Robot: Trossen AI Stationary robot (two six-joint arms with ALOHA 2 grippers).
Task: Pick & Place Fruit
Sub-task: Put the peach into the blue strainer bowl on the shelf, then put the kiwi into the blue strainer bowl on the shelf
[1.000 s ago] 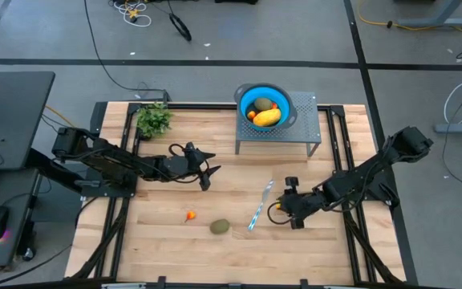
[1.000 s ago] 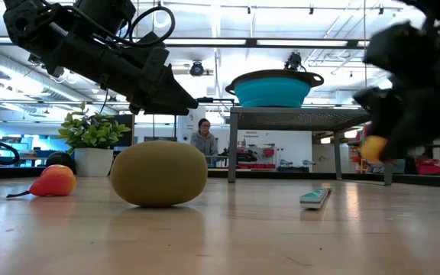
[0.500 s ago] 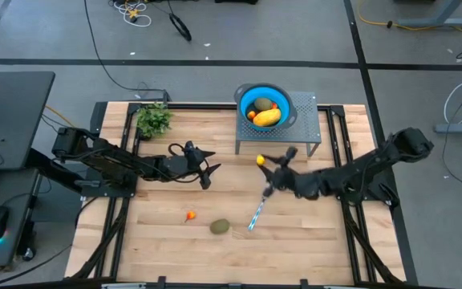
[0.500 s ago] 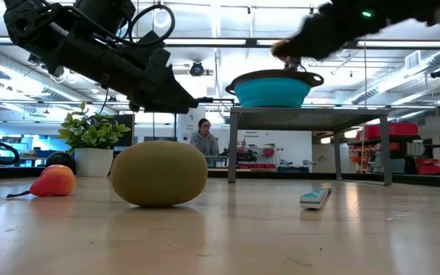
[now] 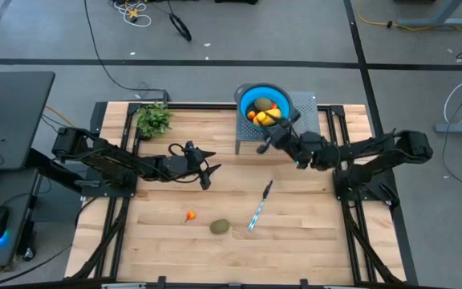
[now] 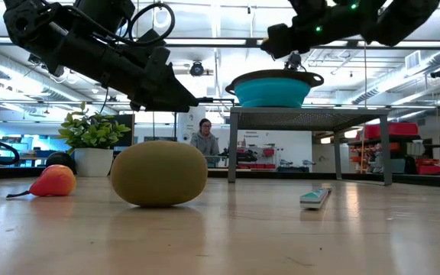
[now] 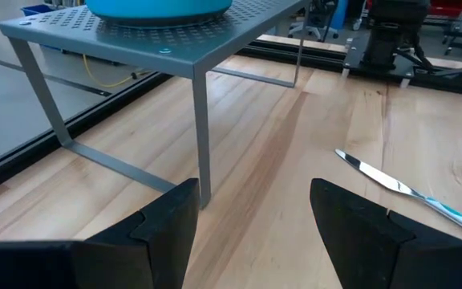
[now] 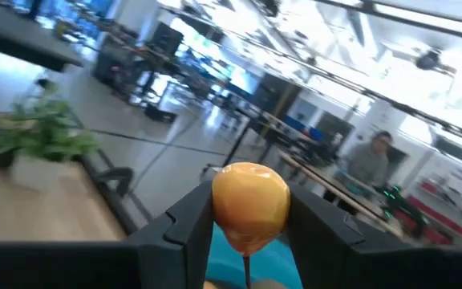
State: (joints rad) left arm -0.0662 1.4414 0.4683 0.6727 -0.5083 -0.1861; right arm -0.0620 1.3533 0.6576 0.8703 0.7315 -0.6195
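Observation:
A small round yellow-orange fruit (image 8: 249,198) sits between the fingers of my right gripper (image 5: 269,135), which hangs at the near rim of the blue bowl (image 5: 245,98) on the grey stand (image 5: 305,128). The bowl holds a yellow oblong fruit (image 5: 268,117) and other pieces. A kiwi (image 5: 220,227) and a small orange-red fruit (image 5: 190,216) lie on the table's near left part. My left gripper (image 5: 208,172) hovers open over the table's middle left, and its fingers (image 7: 163,233) have nothing between them. My right gripper pinches the small yellow-orange fruit by its two sides (image 8: 219,210) between its two fingers. The fingers (image 8: 187,221) reach about level from the table's near right. The fruit is lifted clear, above the blue bowl's rim (image 8: 215,269).
A silver-blue utensil (image 5: 259,207) lies on the wood right of the kiwi. A green potted plant (image 5: 154,119) stands at the far left corner. The stand's legs (image 7: 201,136) rise ahead of my left gripper. A person (image 6: 202,137) sits in the room beyond.
My right gripper has risen from the table beside the utensil and swung toward the far edge to the bowl, tipping from pointing down to about level. It carries the small yellow-orange fruit, lifted clear.

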